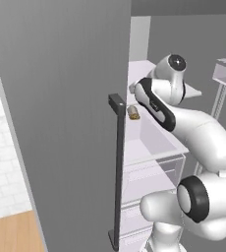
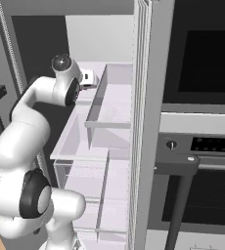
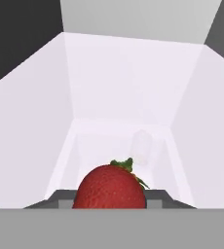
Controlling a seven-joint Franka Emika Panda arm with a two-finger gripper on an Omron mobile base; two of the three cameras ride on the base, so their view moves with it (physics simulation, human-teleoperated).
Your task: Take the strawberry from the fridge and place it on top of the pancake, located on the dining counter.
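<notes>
Item one, nearest: the strawberry (image 3: 110, 187), red, green calyx at its upper side in the hand view, sitting dead centre at the foot of that view, right where the finger tips rise. The tips themselves show on either side of the fruit, but whether the claw is narrowed onto it or merely around it cannot be told (a grip looks likely, as a judgement). No sideways offset between fruit and claw; the coming move would be a straight pull back out.

Item two: the white shelf tray (image 3: 133, 87) under and beyond the strawberry, pale walls converging to a back panel.

Item three: the gripper (image 2: 89, 78), reaching into the upper shelf of the fridge (image 1: 61, 123).

Item four: a small tan cylinder (image 1: 133, 112) by the door edge.

Item five, farthest: the black-glass oven (image 2: 202, 58).
</notes>
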